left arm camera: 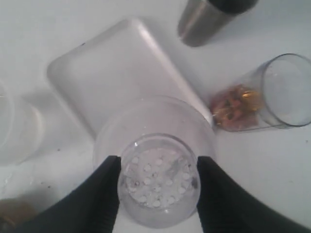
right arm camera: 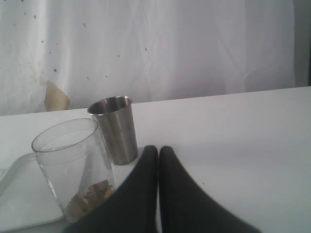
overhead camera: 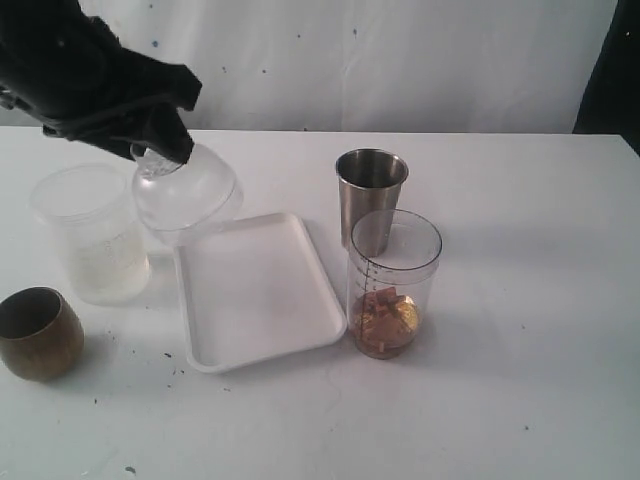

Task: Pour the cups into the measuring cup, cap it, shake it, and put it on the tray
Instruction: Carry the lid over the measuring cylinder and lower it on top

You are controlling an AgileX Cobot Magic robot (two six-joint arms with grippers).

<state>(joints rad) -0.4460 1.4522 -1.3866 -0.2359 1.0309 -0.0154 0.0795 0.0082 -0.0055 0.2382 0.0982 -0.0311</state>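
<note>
Since golden-brown pieces lie in the bottom of the measuring cup [overhead camera: 393,285], which stands uncapped on the surface [overhead camera: 520,400] just right of the tray [overhead camera: 255,290], the pouring looks done. The steel tumbler [overhead camera: 371,195] stands upright just behind it, and the brown cup [overhead camera: 38,333] sits well to the left. The left pincer [left arm camera: 158,182] pinches the perforated top of the clear dome lid [left arm camera: 150,121], held off the surface beside the frosted jar [overhead camera: 90,235]. The right pincer [right arm camera: 158,150], pressed together and empty, waits near the measuring cup. Capping, shaking and placing on the bare tray are left.
</note>
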